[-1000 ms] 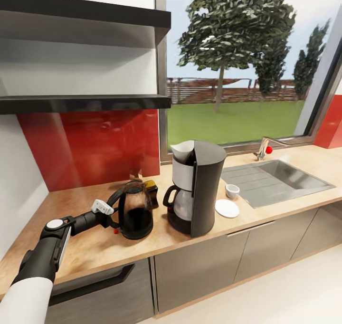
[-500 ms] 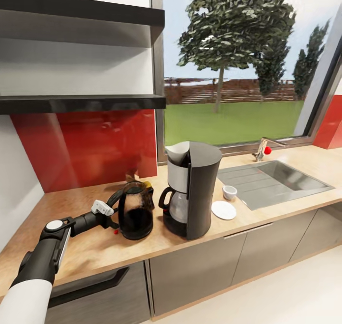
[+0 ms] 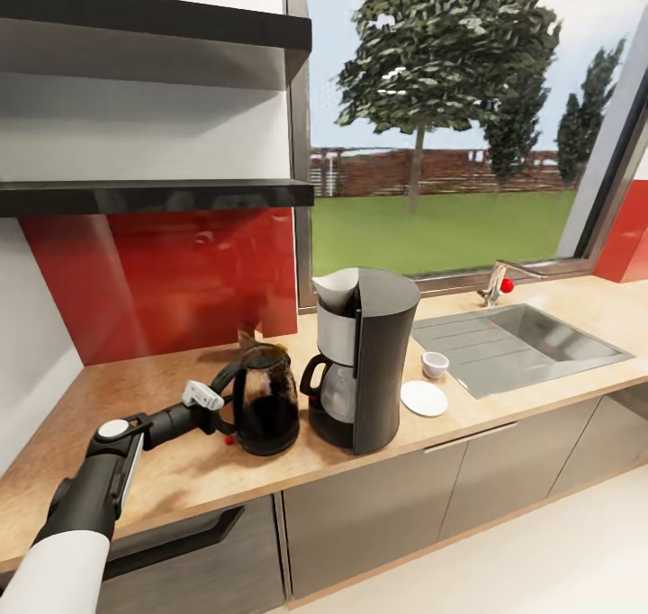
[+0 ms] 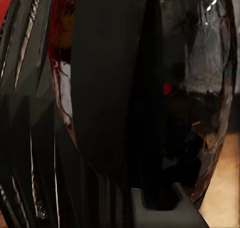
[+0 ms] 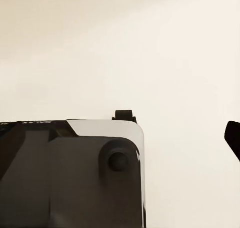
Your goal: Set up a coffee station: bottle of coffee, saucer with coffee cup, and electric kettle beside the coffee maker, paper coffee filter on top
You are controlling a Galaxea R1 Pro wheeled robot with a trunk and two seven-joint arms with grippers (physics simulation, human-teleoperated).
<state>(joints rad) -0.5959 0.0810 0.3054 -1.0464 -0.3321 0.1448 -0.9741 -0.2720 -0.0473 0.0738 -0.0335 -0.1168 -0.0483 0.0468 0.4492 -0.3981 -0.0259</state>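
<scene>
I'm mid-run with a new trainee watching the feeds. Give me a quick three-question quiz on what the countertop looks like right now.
1. True or false: the coffee cup sits on the saucer.
2. What does the left gripper hold? A) the coffee maker's carafe B) the electric kettle's handle C) the faucet
3. Fill in: the white paper filter rests on top of the ____.

Key
1. False. The cup stands on the countertop just behind the saucer, which is bare.
2. B. The gripper is at the handle of the electric kettle, which stands left of the coffee maker.
3. Coffee maker.
</scene>
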